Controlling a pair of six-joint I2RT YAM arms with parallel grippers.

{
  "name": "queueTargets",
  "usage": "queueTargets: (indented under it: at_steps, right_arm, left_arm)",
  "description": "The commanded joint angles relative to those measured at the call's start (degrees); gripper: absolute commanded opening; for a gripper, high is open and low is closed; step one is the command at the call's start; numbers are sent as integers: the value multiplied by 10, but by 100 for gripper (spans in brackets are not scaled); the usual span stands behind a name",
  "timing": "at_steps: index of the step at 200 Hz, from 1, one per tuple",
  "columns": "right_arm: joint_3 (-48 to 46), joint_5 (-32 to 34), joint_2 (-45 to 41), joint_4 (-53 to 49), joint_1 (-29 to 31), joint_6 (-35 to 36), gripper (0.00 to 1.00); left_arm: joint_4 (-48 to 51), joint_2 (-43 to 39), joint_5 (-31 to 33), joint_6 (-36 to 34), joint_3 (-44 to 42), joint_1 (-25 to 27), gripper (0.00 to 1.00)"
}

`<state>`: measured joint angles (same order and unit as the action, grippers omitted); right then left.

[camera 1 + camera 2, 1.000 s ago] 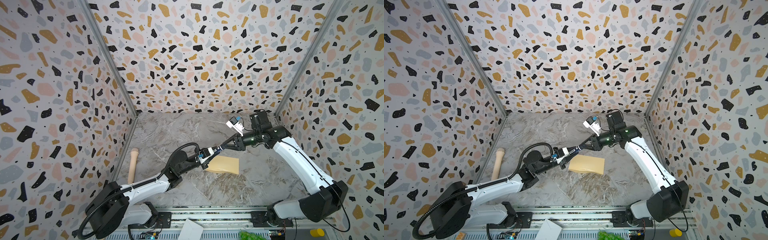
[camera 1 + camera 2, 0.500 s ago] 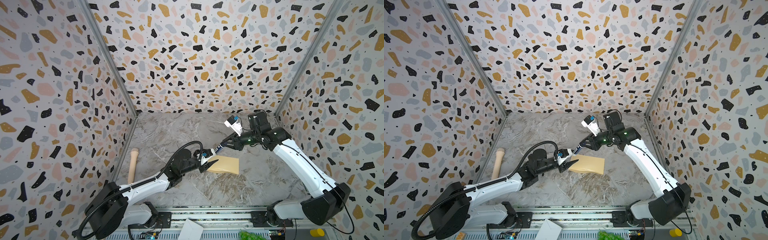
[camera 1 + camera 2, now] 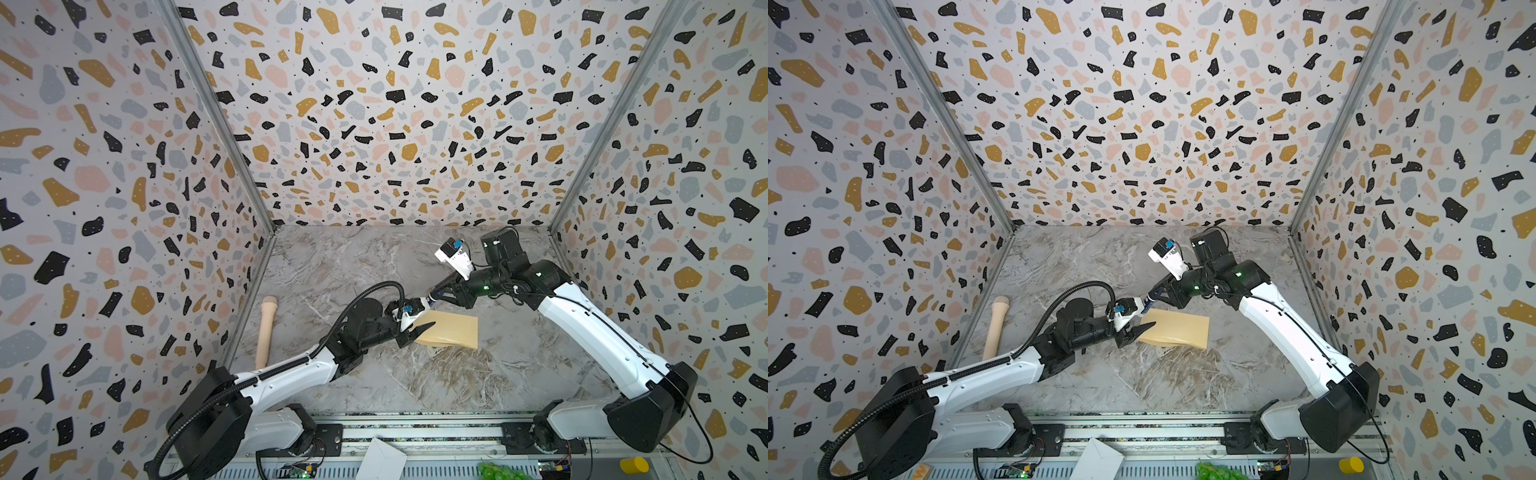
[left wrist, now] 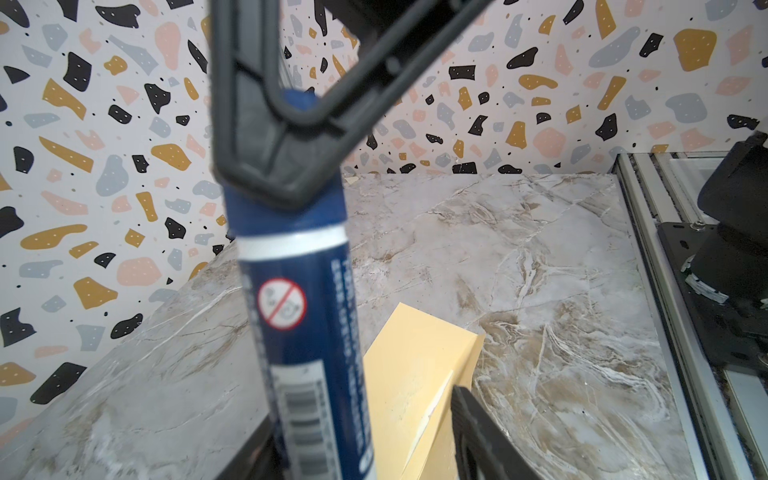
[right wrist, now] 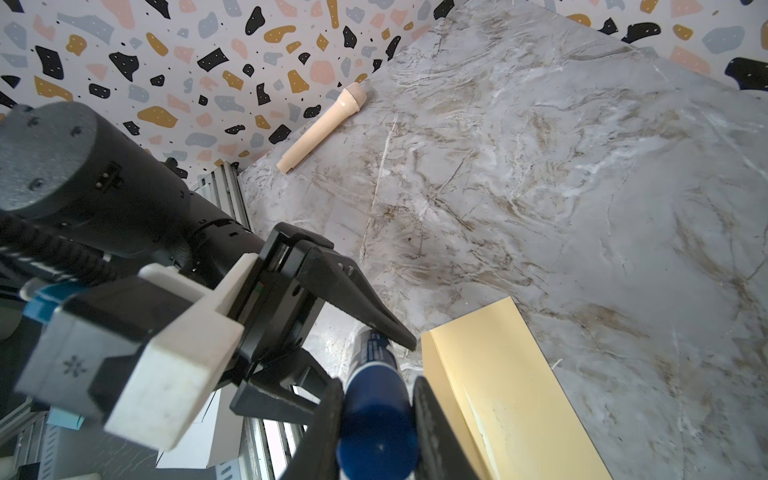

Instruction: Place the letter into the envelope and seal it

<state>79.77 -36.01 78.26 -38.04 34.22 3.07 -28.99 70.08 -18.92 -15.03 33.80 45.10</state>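
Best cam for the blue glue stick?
Left wrist: the glue stick fills the frame lengthwise, label and barcode visible. Right wrist shows only its end, between the jaws of the right gripper. In both top views it's a sliver.

Marble tabletop (image 3: pixel 332 266): envelope (image 3: pixel 453 330), beige microphone (image 3: pixel 266 328)

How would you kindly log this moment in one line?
right gripper: shut on glue stick | left gripper: open around stick's other end | envelope: lying on table, ungripped

Tan envelope (image 3: pixel 453 330); blue glue stick (image 4: pixel 307 332); grey marbled table (image 3: pixel 332 266); terrazzo-speckled walls (image 3: pixel 374 124).
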Motion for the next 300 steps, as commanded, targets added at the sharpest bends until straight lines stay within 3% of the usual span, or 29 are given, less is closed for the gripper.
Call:
queueTargets:
  at_steps: [1, 40, 77, 90, 135, 188, 300]
  right_arm:
    - [-5, 8, -3, 19, 10, -5, 0]
    - [-9, 9, 2, 21, 21, -6, 0]
    - [-13, 10, 5, 23, 23, -9, 0]
    - [-13, 14, 5, 25, 23, -10, 0]
    - [8, 24, -7, 16, 16, 0, 0]
    - [28, 4, -31, 4, -57, -9, 0]
    - [34, -55, -62, 16, -131, -10, 0]
  left_arm:
    - [-38, -1, 4, 14, 24, 3, 54]
    - [-42, 8, 4, 21, 33, 3, 40]
    - [-41, 10, 4, 22, 36, 3, 13]
    - [-39, 12, 3, 22, 36, 3, 0]
    - [-19, 21, -5, 16, 33, 3, 0]
    - [-59, 30, 57, 53, -9, 3, 0]
    - [-42, 60, 27, 41, -20, -8, 0]
